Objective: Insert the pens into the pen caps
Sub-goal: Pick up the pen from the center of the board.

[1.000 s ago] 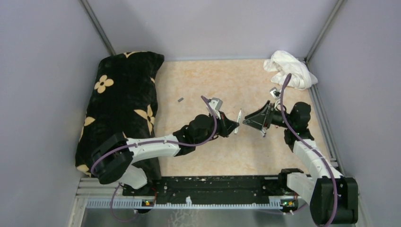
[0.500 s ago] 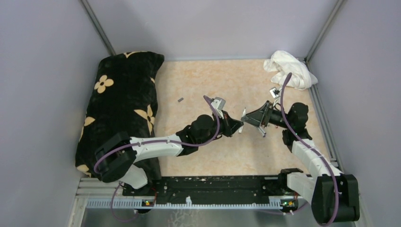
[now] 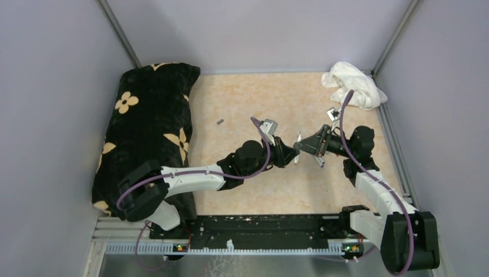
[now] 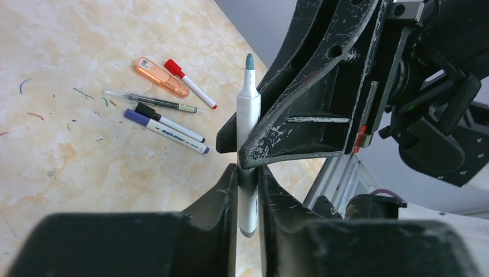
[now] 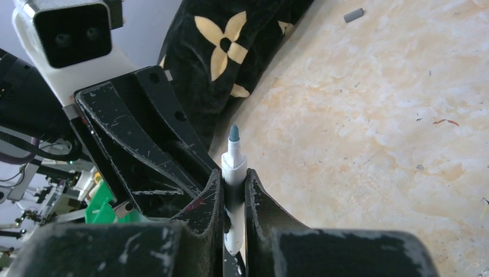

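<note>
While the right claw (image 5: 233, 178) clamps the uncapped pen (image 5: 233, 151), the left claw (image 4: 248, 173) flanks it narrowly, grip unclear.

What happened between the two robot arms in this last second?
The right gripper and left gripper drew together, and the right one closed onto the uncapped pen that the left holds. Both now clasp it. The cushion, white cloth and grey cap stayed put.

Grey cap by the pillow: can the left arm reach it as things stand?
Probably yes: the table between the left gripper and the grey cap is bare, though its fingers flank the pen the right gripper clamps.
</note>
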`<state>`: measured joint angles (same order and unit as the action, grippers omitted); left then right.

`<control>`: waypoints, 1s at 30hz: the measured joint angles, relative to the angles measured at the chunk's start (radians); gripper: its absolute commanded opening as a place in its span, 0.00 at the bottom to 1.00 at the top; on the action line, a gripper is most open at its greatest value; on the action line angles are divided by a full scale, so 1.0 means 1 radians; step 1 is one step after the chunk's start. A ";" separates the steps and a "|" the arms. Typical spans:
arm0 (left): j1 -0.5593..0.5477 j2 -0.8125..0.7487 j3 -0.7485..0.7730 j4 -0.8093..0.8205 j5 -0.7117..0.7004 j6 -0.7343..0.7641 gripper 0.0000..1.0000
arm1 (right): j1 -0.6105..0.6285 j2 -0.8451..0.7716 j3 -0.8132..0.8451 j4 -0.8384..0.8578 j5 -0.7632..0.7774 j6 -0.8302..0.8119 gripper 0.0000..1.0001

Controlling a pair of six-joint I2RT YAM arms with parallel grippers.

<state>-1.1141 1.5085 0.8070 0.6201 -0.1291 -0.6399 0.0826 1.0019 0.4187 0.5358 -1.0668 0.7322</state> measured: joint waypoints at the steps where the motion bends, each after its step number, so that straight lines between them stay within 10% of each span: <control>1: 0.000 0.000 0.000 0.000 0.001 0.003 0.36 | 0.000 0.000 0.000 0.000 -0.004 -0.005 0.00; 8: -0.003 -0.032 -0.079 0.060 0.074 0.033 0.67 | 0.000 0.000 0.019 -0.056 -0.079 -0.106 0.00; 30: -0.002 0.063 -0.123 0.239 0.259 0.090 0.39 | 0.001 0.000 0.041 -0.096 -0.237 -0.235 0.00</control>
<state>-1.1156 1.5719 0.6842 0.8589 0.1303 -0.5495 0.0837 1.0019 0.4595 0.4400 -1.3041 0.4976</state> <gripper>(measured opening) 0.459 0.062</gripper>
